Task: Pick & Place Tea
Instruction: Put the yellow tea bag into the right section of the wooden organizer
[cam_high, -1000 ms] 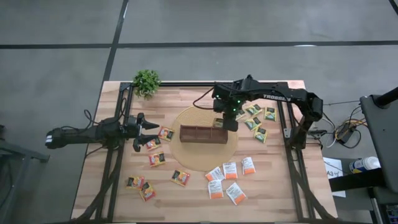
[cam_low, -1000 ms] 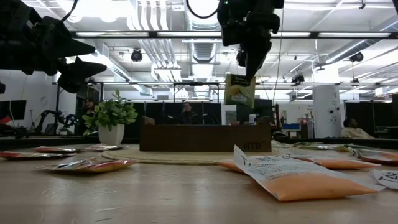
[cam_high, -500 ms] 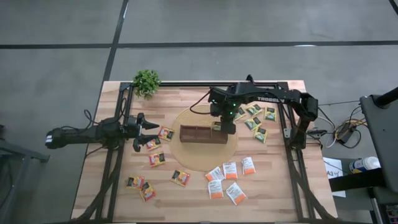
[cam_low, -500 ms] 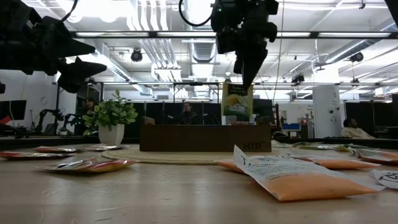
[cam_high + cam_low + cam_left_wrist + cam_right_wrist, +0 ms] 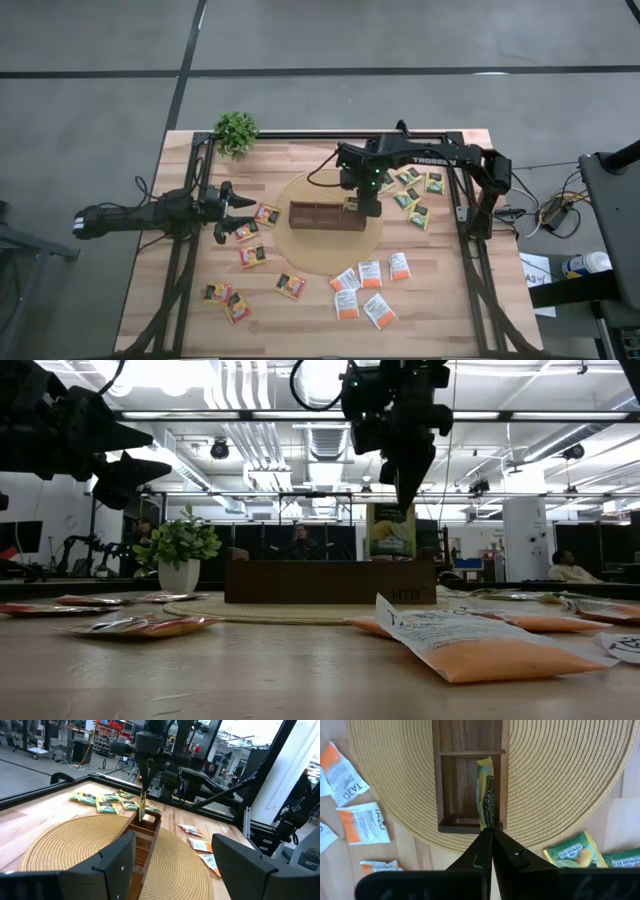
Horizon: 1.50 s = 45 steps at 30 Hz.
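Tea sachet (image 5: 485, 790) (green-yellow, print unreadable) pinched edge-on in right jaws over box (image 5: 470, 775).

High view looks straight down on the whole table (image 5: 180, 300); low view sits at tabletop height, facing level across it. Both wrist views, closer in, share the wooden box (image 5: 470, 785) at frame centre.

Blocked over the end compartment of the wooden box (image 5: 325, 214) at frame centre by the right gripper (image 5: 365, 203), clamped on a green-yellow sachet (image 5: 485, 790) standing upright inside. Free above the box's other compartments. Crowded with green-yellow sachets (image 5: 412, 193) at right, white-orange sachets (image 5: 370, 285) below. Left gripper (image 5: 232, 211) and potted plant (image 5: 236, 131) well apart, leftward.
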### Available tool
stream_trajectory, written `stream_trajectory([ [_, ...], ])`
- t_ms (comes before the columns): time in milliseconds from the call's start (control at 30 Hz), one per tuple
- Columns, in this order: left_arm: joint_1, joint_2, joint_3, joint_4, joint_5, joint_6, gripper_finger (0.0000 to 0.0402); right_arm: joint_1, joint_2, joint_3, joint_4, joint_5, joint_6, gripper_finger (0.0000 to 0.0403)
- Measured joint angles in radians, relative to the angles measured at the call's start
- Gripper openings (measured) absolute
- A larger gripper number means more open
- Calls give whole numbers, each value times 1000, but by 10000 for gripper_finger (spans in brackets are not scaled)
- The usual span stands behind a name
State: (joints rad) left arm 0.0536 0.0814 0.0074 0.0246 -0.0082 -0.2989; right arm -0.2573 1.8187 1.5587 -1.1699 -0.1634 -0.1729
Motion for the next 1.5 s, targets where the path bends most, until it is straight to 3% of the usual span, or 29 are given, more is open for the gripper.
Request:
stream_trajectory([
  [433, 0, 0, 0, 0, 0, 0, 257, 0, 0, -43, 87, 7, -11, 8],
  [1200, 0, 0, 0, 0, 0, 0, 257, -3, -1, -65, 54, 39, -15, 8],
  [1500, 0, 0, 0, 0, 0, 0, 257, -2, 65, -65, 66, 39, -13, 8],
])
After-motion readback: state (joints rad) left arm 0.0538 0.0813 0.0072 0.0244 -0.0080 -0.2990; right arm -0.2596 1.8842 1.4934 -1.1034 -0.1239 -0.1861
